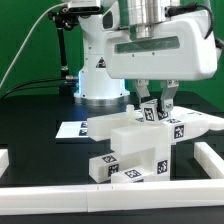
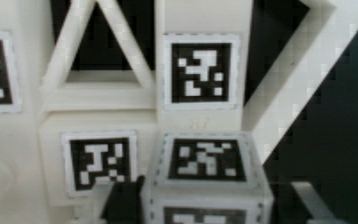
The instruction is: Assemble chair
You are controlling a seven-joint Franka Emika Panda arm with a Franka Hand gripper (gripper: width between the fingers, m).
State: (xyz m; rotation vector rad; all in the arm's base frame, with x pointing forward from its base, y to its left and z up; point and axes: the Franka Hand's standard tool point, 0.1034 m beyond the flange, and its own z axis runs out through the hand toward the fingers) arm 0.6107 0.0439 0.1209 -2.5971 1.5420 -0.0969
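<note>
Exterior view: the gripper (image 1: 156, 104) is low over the part-built chair (image 1: 138, 152), which sits mid-table btwn the marker board (image 1: 72, 129) on the exterior view's left and the white rail (image 1: 100, 197) in front. The fingers straddle a small tagged upright piece (image 1: 152, 113) that sticks up from the stacked blocks.

Wrist view: same piece (image 2: 206, 160) sits btwn the fingers (image 2: 119, 200). One finger looks right against it, while a dark gap shows on the other side. So the jaws are narrow-ish around the piece, but I can't tell if they're actually clamping.

Risks from here, as a judgement:
- If the grip is one-sided or loose, the piece could tilt or slip when lifted or pushed, & miss its slot.
- If the piece is only half seated, downward force off-axis could jam it or shove the whole stack sideways, since nothing visible braces the stack.
- Pulling away w/o fully opening could drag the piece back out.
- The tags are close together, so a wrong pose read would mean misalignment.
</note>
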